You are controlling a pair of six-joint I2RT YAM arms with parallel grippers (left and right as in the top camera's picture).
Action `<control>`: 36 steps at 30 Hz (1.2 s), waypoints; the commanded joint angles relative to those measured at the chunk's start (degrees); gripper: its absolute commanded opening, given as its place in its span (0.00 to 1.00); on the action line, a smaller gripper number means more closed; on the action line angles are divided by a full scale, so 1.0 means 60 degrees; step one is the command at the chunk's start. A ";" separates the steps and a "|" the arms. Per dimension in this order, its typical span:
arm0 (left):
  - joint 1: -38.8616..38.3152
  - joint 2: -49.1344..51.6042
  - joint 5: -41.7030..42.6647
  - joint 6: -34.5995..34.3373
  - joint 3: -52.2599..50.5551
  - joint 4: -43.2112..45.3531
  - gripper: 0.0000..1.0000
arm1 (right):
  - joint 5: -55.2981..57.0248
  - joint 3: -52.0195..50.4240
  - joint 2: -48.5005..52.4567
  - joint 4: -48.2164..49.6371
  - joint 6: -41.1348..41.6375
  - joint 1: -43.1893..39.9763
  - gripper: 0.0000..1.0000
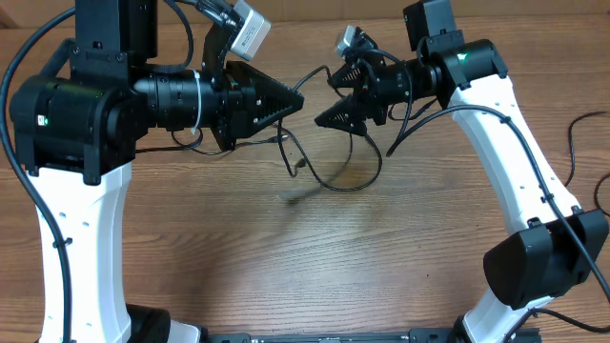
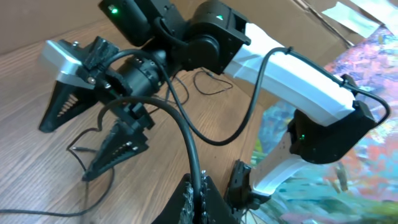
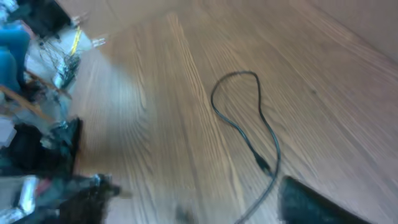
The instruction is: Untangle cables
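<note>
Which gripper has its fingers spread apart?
The right gripper: its fingers stand wide apart, while the left gripper is pinched shut on a cable.

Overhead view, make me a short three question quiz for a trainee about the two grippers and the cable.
1. True or false: the right gripper has its fingers spread apart.
2. Where does the loose loop of cable lie? A) on the wooden table, near the two grippers' tips; B) draped over the right arm's base; C) inside a box.
3. Which gripper has its fingers shut, with a cable running out of them?
Key: 1 true; 2 A; 3 the left gripper.
</note>
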 commanded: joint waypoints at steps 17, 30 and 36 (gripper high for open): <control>-0.0047 -0.0153 -0.1577 -0.0113 0.0109 -0.0302 1.00 | 0.0947 0.0026 -0.0138 0.0127 0.1708 0.0018 0.04; -0.0047 -0.0142 -0.3151 -0.0397 0.0109 -0.0794 1.00 | 0.4481 0.0368 -0.0149 0.1169 0.5646 -0.0739 0.04; -0.0047 -0.0138 -0.3792 -0.0397 0.0106 -0.0790 1.00 | 0.4481 0.1643 -0.0153 0.1129 0.6670 -0.1501 0.04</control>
